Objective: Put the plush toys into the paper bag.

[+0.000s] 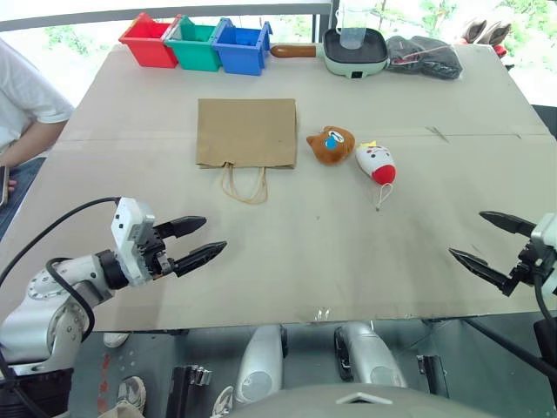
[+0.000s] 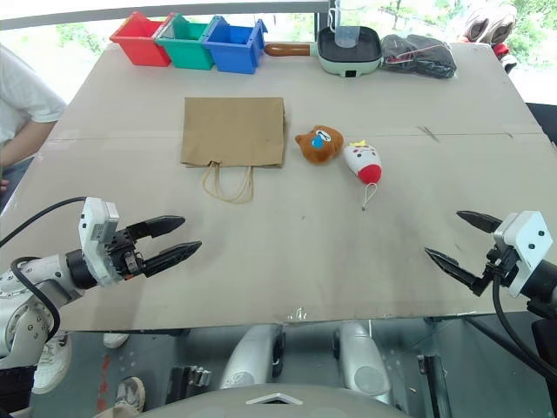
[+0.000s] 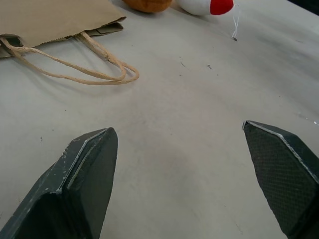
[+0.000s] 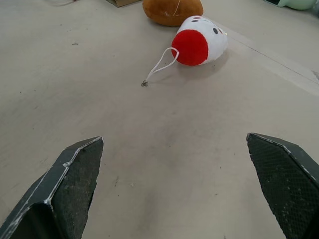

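The paper bag lies flat on the surface, its two twisted handles trailing toward the robot. Just beside the bag's right edge sits the brown-orange plush toy, and close to that, on its right, lies the white plush toy with its red end pointing toward the near edge and a thin white cord running from it. Both toys rest outside the bag. The left pincer hovers over the near left part of the surface, spread wide and holding nothing. The right pincer hovers over the near right part, likewise spread wide and empty. Along the far edge stand a red bin, a green bin and a blue bin in a row.
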`<state>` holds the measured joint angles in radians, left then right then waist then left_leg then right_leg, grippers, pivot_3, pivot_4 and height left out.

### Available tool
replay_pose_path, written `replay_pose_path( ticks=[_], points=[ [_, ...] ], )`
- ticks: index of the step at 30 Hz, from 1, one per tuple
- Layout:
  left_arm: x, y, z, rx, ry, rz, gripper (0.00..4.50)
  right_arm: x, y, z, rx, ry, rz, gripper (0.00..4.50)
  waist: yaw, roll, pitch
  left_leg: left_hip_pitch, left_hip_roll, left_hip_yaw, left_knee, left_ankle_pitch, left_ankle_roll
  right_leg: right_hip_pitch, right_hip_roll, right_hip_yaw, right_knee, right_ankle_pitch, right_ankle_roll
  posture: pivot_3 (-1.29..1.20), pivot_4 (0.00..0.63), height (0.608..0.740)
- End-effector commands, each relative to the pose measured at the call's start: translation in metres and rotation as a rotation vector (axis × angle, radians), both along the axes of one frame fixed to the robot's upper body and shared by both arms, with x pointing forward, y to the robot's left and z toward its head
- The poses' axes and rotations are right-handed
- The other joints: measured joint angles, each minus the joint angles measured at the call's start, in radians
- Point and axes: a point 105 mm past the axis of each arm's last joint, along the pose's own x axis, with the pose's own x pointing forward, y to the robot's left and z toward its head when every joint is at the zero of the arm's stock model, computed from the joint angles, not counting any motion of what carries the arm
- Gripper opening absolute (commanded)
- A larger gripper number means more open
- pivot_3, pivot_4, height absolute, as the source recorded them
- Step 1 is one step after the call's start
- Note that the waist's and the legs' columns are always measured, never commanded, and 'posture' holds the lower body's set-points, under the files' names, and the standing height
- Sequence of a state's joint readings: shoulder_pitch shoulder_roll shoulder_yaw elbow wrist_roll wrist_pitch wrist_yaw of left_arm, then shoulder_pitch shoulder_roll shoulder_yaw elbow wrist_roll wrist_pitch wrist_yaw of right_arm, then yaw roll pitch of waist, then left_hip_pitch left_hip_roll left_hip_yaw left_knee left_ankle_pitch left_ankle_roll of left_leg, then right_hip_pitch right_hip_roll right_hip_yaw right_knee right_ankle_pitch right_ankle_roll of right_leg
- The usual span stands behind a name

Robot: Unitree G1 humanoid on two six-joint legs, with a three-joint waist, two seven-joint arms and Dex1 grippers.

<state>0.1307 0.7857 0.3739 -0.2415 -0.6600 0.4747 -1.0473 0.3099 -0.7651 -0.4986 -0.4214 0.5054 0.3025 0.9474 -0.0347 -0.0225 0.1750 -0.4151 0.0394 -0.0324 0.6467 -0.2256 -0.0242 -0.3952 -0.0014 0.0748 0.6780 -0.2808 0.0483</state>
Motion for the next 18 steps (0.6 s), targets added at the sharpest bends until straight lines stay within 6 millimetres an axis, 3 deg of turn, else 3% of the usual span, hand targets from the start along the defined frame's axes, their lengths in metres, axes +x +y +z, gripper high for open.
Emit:
replay_pose_path(
  ticks=[1,4,8,13,18],
  points=[
    [0.01,0.002,0.012,0.043,-0.074,0.019,4.38,-0.001,0.011,0.012,0.017,-0.071,0.017,4.5,0.0,0.0,0.0,0.0,0.0,0.0,0.0,0.0,0.0,0.0,0.0,0.0,0.0,0.0,0.0,0.0,0.15,0.74],
    [0.039,0.008,0.026,0.055,-0.157,0.125,4.38,0.005,0.04,0.016,0.078,-0.134,0.05,4.5,0.006,0.0,0.0,0.0,0.0,-0.002,0.001,0.0,0.0,0.0,0.001,-0.001,0.001,-0.001,0.001,0.0,0.15,0.74],
    [0.067,0.033,0.037,0.177,-0.22,0.227,4.38,0.009,0.08,0.015,0.14,-0.134,0.102,4.5,0.0,-0.002,-0.001,0.0,0.0,0.0,0.002,0.0,0.0,0.0,0.001,0.001,0.001,0.0,0.001,0.0,0.15,0.74],
    [0.079,0.038,0.029,0.593,-0.38,0.019,4.38,0.004,0.118,0.013,0.183,-0.093,0.205,4.5,0.0,-0.001,-0.001,0.0,-0.001,0.0,-0.001,0.0,0.0,-0.001,0.0,0.0,0.0,0.001,-0.001,0.0,0.15,0.74],
    [0.102,0.024,0.025,0.706,-0.487,-0.105,4.38,0.009,0.131,0.014,0.178,-0.105,0.205,4.5,0.018,-0.002,0.0,-0.002,-0.001,0.0,0.0,0.0,0.0,-0.001,0.0,-0.001,0.0,0.001,-0.001,0.0,0.15,0.74]
  ],
)
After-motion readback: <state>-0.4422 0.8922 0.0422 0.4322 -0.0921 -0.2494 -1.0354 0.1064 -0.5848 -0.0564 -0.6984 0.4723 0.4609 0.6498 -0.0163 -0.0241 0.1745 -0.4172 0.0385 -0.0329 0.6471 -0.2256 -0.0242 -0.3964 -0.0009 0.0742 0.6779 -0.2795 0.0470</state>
